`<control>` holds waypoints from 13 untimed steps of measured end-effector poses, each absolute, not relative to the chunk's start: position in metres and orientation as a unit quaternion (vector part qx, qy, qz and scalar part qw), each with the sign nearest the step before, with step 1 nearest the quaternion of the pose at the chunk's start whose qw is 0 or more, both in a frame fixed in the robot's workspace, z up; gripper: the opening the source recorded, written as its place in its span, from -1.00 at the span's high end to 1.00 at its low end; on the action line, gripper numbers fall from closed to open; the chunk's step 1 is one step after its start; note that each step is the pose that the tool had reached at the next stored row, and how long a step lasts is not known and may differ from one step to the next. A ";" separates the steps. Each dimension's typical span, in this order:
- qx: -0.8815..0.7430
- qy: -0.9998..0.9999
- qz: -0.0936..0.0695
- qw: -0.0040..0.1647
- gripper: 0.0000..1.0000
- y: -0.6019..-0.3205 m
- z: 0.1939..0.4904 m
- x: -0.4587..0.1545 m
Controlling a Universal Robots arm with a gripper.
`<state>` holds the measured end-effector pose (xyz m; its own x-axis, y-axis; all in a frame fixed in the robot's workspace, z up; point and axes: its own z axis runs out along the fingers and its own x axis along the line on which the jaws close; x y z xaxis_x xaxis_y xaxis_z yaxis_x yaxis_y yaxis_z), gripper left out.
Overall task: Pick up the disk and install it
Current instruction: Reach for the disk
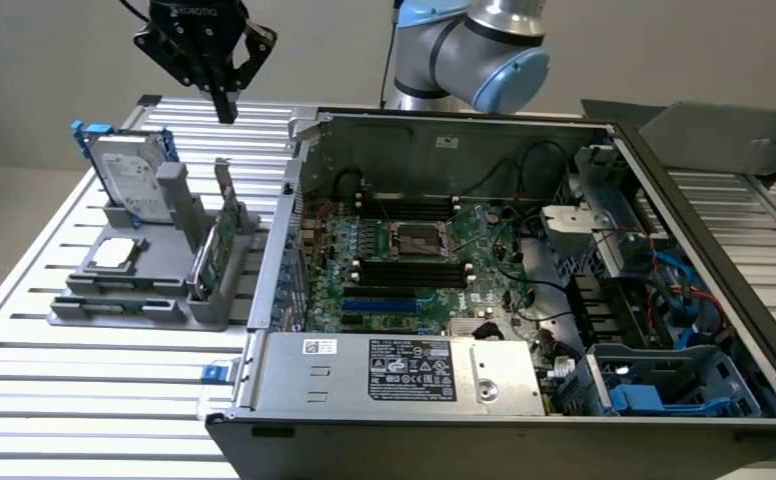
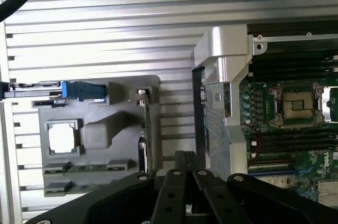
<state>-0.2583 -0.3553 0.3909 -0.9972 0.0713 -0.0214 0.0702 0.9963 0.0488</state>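
Note:
The disk (image 1: 132, 172) stands on edge in the far slot of a grey holder (image 1: 141, 300) on the slatted table, on the exterior view's left. It is silver-grey with a white label and blue side rails. My gripper (image 1: 225, 108) hangs above and behind the holder, a little toward the exterior view's right of the disk, fingers pressed together and holding nothing. In the wrist view the disk (image 2: 31, 91) appears edge-on with its blue rail, and the gripper (image 2: 185, 156) sits over the gap between the holder (image 2: 100, 129) and the computer case.
The holder also carries a small square silver chip (image 1: 117, 252) and a thin green circuit card (image 1: 215, 245). An open computer case (image 1: 455, 118) lies right of it, showing a motherboard (image 1: 415, 260), a power supply (image 1: 402, 370) and a blue-trimmed bay (image 1: 635, 392).

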 end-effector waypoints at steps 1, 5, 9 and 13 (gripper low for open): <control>0.035 0.999 0.024 0.012 0.79 -0.354 0.391 -0.263; 0.035 0.999 0.024 0.012 0.79 -0.347 0.391 -0.281; 0.035 0.999 0.024 0.012 0.79 -0.342 0.390 -0.300; 0.035 0.999 0.024 0.012 0.79 -0.338 0.390 -0.318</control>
<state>-0.3176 -0.3376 0.3903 -0.9972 0.0710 -0.0217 0.0699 0.9964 0.0481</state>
